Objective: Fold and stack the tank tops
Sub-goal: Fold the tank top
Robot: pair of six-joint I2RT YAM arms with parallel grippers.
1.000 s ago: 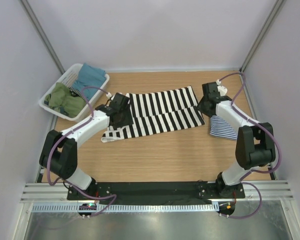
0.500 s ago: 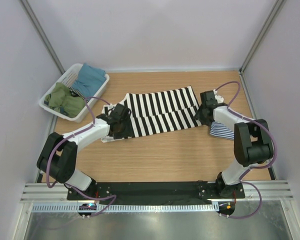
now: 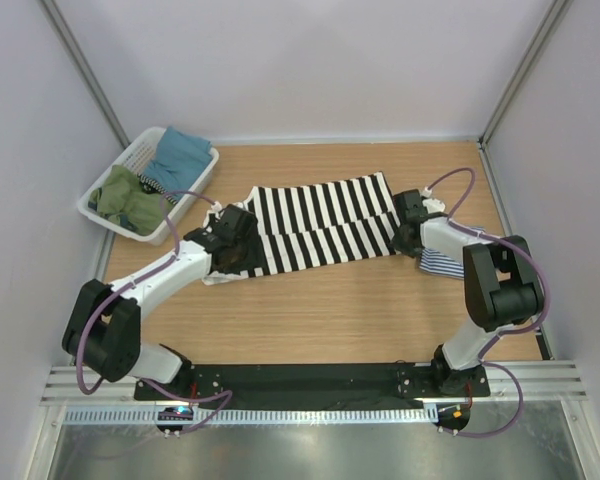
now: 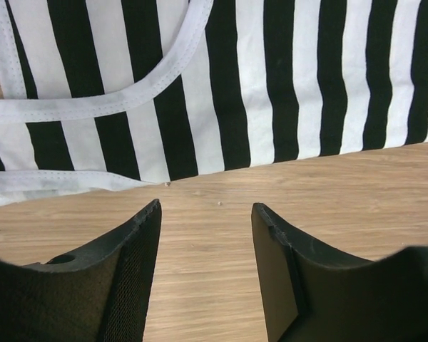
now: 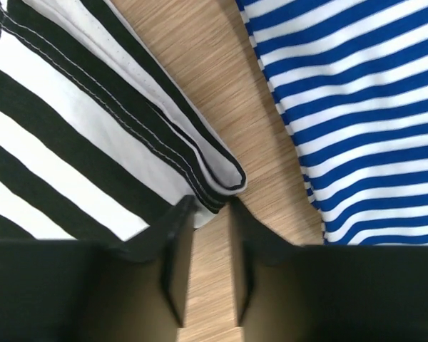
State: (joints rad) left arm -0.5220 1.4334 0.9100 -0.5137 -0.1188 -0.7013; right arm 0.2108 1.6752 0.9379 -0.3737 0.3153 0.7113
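At each end of black-white tank top point(image 3: 325, 225), reaching low: L fingers point(image 4: 139, 242) wide, R fingers point(image 5: 175, 242) narrow, grip unclear.

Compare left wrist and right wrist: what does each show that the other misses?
Left wrist only: the white strap trim of the black-and-white tank top, and the left gripper open over bare table. Right wrist only: the blue-striped tank top, and the right gripper, narrowly open at the other top's hem corner. Both: the black-and-white tank top on the wooden table.
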